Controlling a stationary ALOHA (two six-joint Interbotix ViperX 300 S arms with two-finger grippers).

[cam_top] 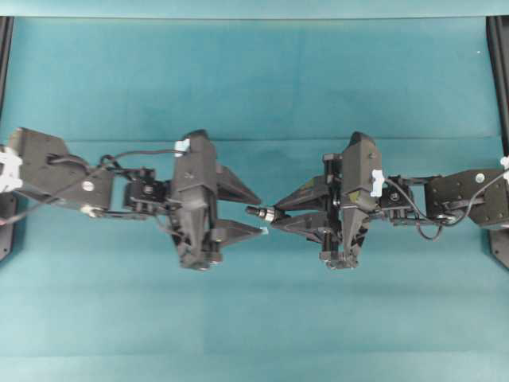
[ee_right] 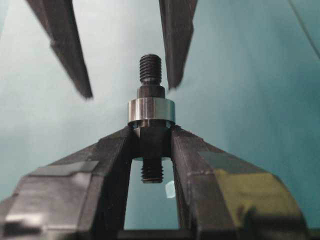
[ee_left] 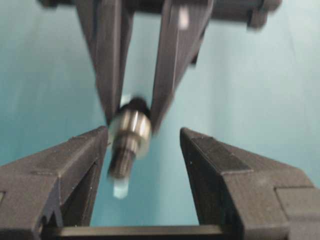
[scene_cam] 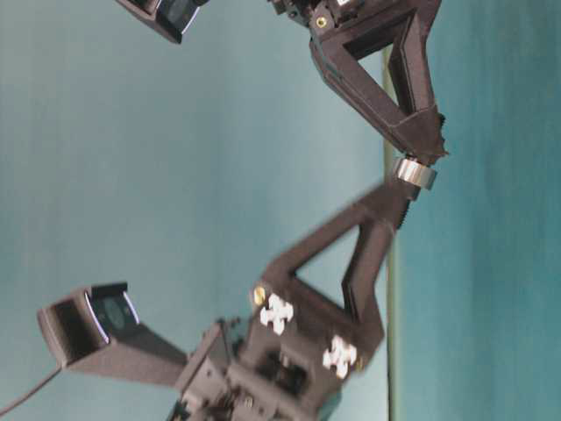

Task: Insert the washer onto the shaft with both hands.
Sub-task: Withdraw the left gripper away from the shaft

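My right gripper (ee_right: 151,134) is shut on the thick middle of the dark stepped shaft (ee_right: 150,69), which it holds above the teal table. The silvery washer (ee_right: 151,110) sits round the shaft, right against the right fingertips. In the overhead view the shaft (cam_top: 256,212) points left out of the right gripper (cam_top: 276,214), with the washer (cam_top: 269,214) on it. My left gripper (cam_top: 262,215) is open, one finger on each side of the shaft's free threaded end. The left wrist view shows the blurred washer (ee_left: 132,127) and shaft (ee_left: 122,160) between the left gripper's (ee_left: 145,137) spread fingers. The table-level view shows the washer (scene_cam: 414,172) between the two arms.
A teal cloth (cam_top: 254,318) covers the table. Black frame rails stand at its left edge (cam_top: 5,56) and right edge (cam_top: 501,56). A tiny pale speck (ee_right: 170,189) lies on the cloth below the right gripper.
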